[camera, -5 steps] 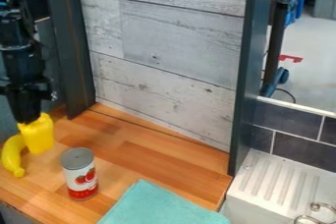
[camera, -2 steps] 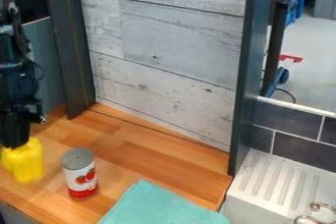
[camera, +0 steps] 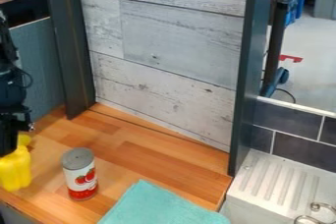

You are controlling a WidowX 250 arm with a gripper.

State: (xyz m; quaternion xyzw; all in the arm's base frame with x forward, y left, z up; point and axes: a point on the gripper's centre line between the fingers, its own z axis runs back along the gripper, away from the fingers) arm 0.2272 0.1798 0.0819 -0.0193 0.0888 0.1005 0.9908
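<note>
At the left edge, the black gripper (camera: pixel 7 153) hangs over the wooden counter, shut on the top of a yellow bottle-like object (camera: pixel 15 171). This object is upright, low over or on the counter; which of the two I cannot tell. Just behind it and the gripper, a small part of the yellow banana (camera: pixel 24 140) shows, the rest hidden. To the right stands a tin can (camera: pixel 80 174) with a grey top and red fruit on its label, apart from the yellow object.
A folded teal cloth (camera: pixel 160 206) lies at the counter's front, right of the can. Beyond the counter's right edge is a white sink (camera: pixel 279 183) with a ribbed drainer. A grey plank wall (camera: pixel 164 61) between dark posts backs the wooden counter (camera: pixel 151 152).
The gripper has moved left and toward the counter's front, carrying the yellow bottle-like object with it, from beside the banana to in front of it. The can and cloth have stayed put.
</note>
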